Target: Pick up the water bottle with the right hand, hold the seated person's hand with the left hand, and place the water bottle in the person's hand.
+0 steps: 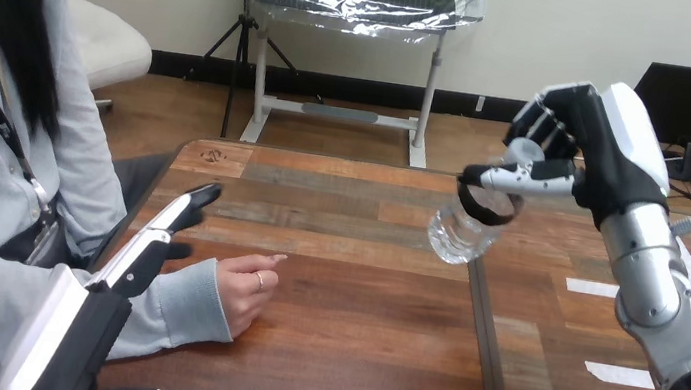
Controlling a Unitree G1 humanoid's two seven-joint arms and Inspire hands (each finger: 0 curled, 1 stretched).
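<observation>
High above the counter (361, 353), the right hand (584, 151) grips the water bottle (466, 229), tipped sideways and well apart from the person's hand (246, 291) resting down on the wood. The left hand (144, 251) lies beside the person's sleeve (191, 304) with straight fingers, holding nothing. Picking up looks done. Next, I think, the left hand must wrap that hand.

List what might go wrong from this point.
1. The bottle hangs tilted from the right hand, gripped near its top only; it may slip onto the table.
2. The person's hand lies half curled, and the left hand has not closed on it, so the handover may miss.
</observation>
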